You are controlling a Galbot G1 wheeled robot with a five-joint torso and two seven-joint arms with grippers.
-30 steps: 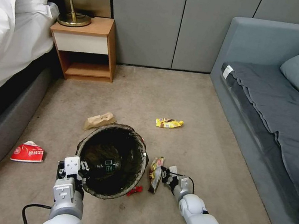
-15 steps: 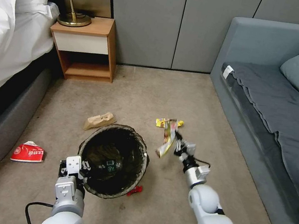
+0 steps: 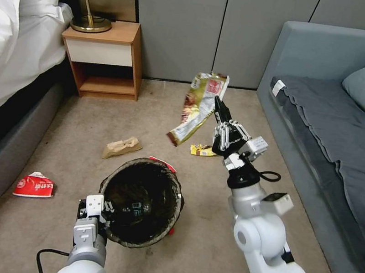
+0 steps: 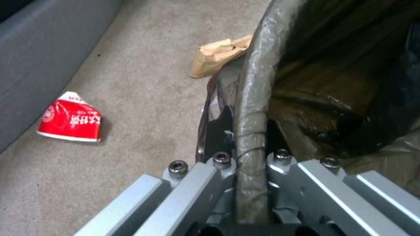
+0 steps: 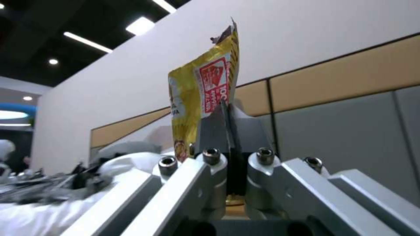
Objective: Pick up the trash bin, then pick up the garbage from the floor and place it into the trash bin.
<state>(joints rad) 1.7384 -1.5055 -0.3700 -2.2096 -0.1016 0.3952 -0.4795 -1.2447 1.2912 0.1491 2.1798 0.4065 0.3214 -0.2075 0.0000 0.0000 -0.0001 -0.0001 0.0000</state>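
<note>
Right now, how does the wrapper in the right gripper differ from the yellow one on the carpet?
The held wrapper hangs in the air, pinched by the right gripper; the yellow wrapper lies flat on the carpet, ungripped. The held wrapper looks longer, gold-brown with a red-and-white panel; the yellow wrapper looks shorter and brighter. Both are outside the trash bin.

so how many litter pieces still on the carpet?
5 in view: tan paper bag beyond the dark trash bin, red-and-white wrapper by the bed, small yellow snack wrapper behind the right gripper, two red pieces partly hidden by the bin. The bin may hide more.
</note>
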